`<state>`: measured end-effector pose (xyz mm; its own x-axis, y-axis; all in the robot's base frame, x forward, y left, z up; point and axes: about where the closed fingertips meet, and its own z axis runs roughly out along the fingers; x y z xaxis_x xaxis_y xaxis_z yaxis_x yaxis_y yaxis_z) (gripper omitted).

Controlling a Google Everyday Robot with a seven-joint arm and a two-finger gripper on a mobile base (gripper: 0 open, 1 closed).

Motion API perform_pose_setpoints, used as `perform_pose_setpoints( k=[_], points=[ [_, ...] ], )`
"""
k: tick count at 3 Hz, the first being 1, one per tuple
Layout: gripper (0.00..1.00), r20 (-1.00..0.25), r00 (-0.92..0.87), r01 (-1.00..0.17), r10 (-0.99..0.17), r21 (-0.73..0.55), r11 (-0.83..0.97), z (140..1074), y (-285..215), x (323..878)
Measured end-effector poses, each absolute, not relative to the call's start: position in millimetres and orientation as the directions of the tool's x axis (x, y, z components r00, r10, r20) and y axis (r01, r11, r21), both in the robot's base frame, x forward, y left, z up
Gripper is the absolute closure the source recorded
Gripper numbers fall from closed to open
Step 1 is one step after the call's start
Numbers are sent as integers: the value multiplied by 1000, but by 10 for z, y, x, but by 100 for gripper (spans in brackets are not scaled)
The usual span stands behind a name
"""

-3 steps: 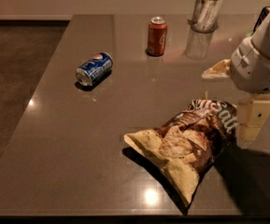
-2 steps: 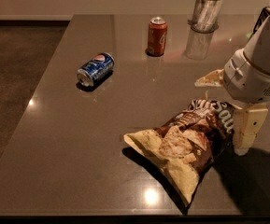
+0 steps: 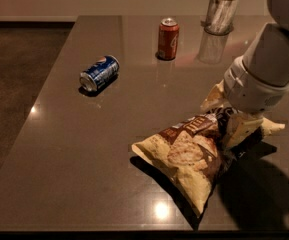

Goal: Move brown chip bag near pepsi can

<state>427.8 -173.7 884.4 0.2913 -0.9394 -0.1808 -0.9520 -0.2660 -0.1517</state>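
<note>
Items on the table (image 3: 59,134), listed left to right and placed relative to the brown chip bag.

1. Pepsi can (image 3: 99,73). Well to the upper left of the bag, with bare tabletop between. It lies on its side, silver end facing lower left, long axis running lower left to upper right.

2. Red-orange soda can (image 3: 168,38). Upright, behind the bag and slightly left of it, near the far edge. Not part of the task.

3. Brown chip bag (image 3: 194,154). Lies flat with its printed face up, at the right front of the table. Its long axis runs from the pale lower end near the front edge up to the crinkled right end. That upper end points away from the pepsi can.

4. Clear holder (image 3: 219,14). Behind the bag at the far edge, just right of the red-orange can.

5. Gripper (image 3: 236,131). Down on the bag's upper right end, touching or just above the crumpled foil. Whether it is clamped on the bag or apart cannot be told.

Judgement: the bag extends down and left from the gripper, and the pepsi can lies farther left and back. Any carry must therefore cross the table diagonally toward the upper left.
</note>
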Motion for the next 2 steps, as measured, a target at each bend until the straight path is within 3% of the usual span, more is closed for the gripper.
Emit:
perform_pose_setpoints(
  k=[1, 2],
  points=[
    [72, -150, 280, -955, -948, -144, -259, 8922, -1574, 4415],
    [95, -148, 277, -954, -949, -158, -254, 9026, -1380, 4589]
  ],
)
